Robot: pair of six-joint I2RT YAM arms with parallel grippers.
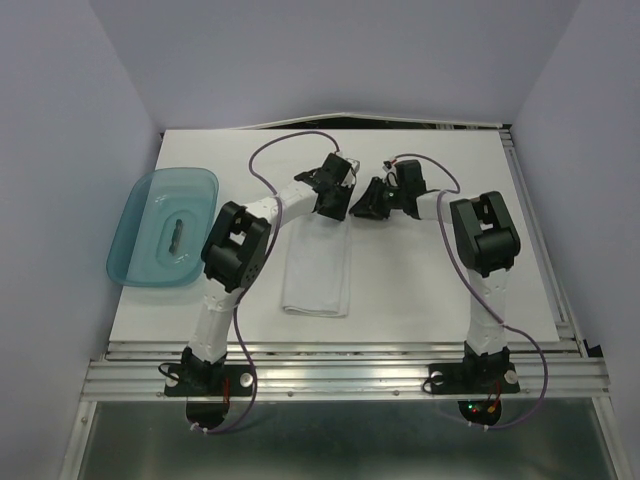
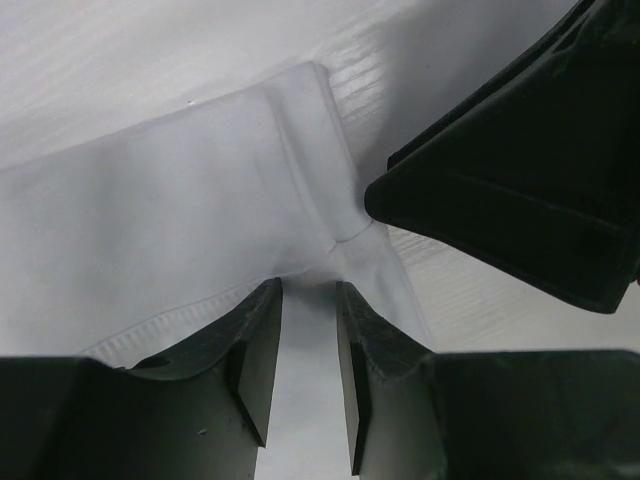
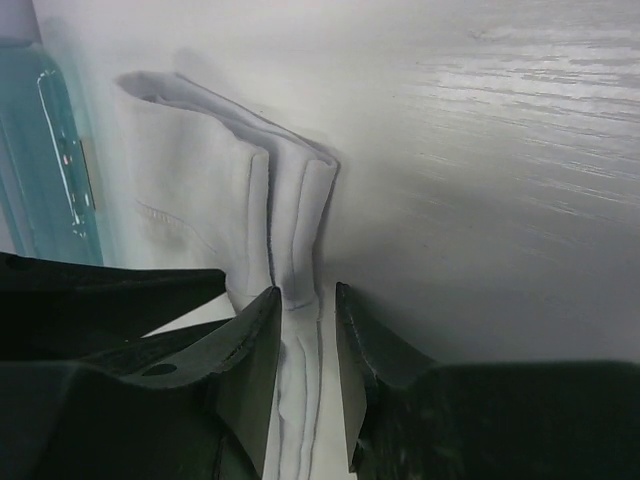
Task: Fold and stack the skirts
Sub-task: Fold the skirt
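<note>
The left gripper [image 2: 308,290] has its jaws part open over white cloth, which shows in the narrow gap between the two black fingers [image 2: 255,350]. It is at the far end of the skirt [image 1: 318,270]. The cloth puckers toward the fingertips, and a stitched hem runs along the edge to the left of them. The right gripper [image 3: 306,295] is likewise part open at the same end. Several layers of a thick folded edge lie by its left finger. In the left wrist view the right gripper's dark body sits just beside the left gripper's jaws, so the two grippers are nearly touching over the skirt's far edge.

From that edge the skirt lies as a long flat rectangle running back toward the arm bases. Its near edge is straight and stops short of the near edge of the table [image 1: 420,270]. Its left side passes under the left arm [image 1: 240,245].

To the right of the skirt the tabletop is bare as far as the right arm, and there is more bare surface beyond the grippers toward the far edge. On the left a translucent teal tray [image 1: 150,215] overhangs the table's left edge, well apart from the skirt. It holds a small dark object [image 1: 177,235] too small to identify.
</note>
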